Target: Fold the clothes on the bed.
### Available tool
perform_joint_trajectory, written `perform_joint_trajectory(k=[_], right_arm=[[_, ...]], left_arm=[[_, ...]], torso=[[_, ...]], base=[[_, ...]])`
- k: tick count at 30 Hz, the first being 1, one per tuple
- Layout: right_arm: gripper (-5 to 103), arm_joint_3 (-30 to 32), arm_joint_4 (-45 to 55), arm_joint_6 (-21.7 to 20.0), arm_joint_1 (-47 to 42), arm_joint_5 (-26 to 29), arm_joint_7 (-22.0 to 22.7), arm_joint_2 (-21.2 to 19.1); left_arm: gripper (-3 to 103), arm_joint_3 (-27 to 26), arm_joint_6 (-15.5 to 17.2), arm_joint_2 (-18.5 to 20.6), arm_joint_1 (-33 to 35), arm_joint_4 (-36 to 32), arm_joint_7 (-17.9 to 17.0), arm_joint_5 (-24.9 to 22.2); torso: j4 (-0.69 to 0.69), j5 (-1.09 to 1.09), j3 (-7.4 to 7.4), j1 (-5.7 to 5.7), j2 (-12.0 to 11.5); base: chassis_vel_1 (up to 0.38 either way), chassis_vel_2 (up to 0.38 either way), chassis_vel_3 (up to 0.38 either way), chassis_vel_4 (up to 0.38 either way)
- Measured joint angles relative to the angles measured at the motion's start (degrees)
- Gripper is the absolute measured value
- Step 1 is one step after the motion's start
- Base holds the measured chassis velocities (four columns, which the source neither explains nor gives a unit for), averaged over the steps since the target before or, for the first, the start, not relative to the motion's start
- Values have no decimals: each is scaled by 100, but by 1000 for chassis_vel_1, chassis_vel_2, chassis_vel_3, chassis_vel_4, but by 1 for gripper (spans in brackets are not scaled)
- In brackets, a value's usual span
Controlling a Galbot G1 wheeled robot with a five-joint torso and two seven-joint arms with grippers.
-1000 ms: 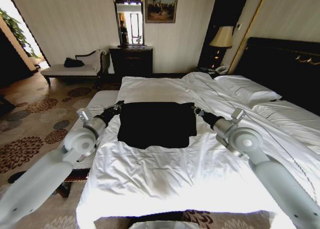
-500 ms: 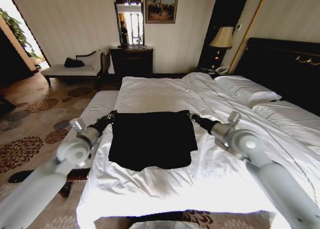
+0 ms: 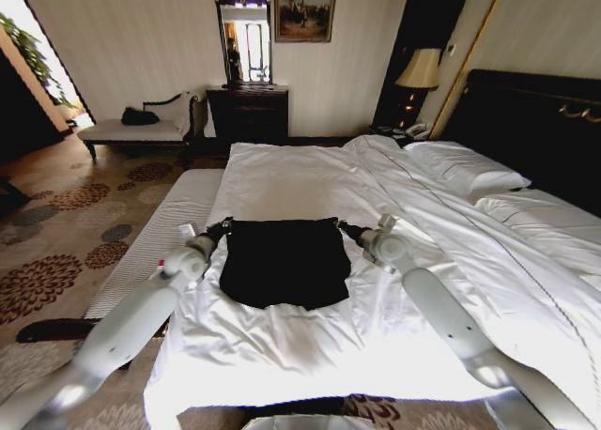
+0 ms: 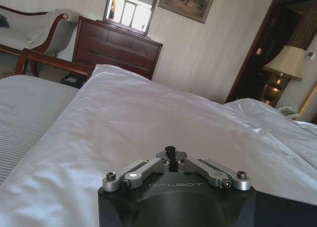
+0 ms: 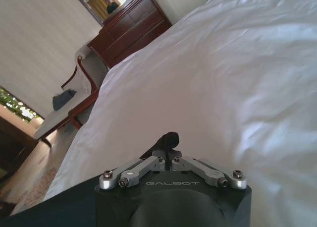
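The clothes, one black T-shirt [image 3: 285, 261], lie flat as a squarish dark patch in the middle of the bed [image 3: 310, 181], lettering hidden. My left gripper [image 3: 223, 227] is shut on the shirt's far left corner, and my right gripper [image 3: 345, 229] is shut on its far right corner. In the left wrist view the left gripper [image 4: 170, 150] has its fingers pressed together low over the white sheet, with black T-shirt fabric [image 4: 285, 209] beside it. In the right wrist view the right gripper [image 5: 170, 139] is closed the same way, black T-shirt fabric [image 5: 47, 209] at its side.
A grey-striped bench [image 3: 160, 233] runs along the bed's left side. Pillows [image 3: 460, 167] and the dark headboard [image 3: 535, 120] are at the right. A dark dresser [image 3: 246, 115], a chaise longue [image 3: 141, 128] and a lamp [image 3: 418, 71] stand by the far wall.
Both grippers, still holding the shirt's far corners, have come closer together and lower on the bed. The shirt now lies as a narrower, more compact patch than before.
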Motion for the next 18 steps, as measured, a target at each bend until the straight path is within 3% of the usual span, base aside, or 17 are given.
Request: perform_joint_trajectory(k=[8,11,18], right_arm=[[1,-121,-645,308,340,-440,-606,256],[1,-222,-1041,424,517,-657,-913,347],[1,-325,-1491,587,699,-839,-1089,545]], left_arm=[[2,195,-52,-414,-595,910,155,137],[2,293,-57,-539,-821,1209,187,179],[2,324,-99,-704,-1003,1620,197,307]], torso=[[9,-1,0,0,0],[4,-1,-1,-2,0],[6,-1,0,0,-1]], base=[[0,0,0,0],[0,0,0,0],[0,0,0,0]])
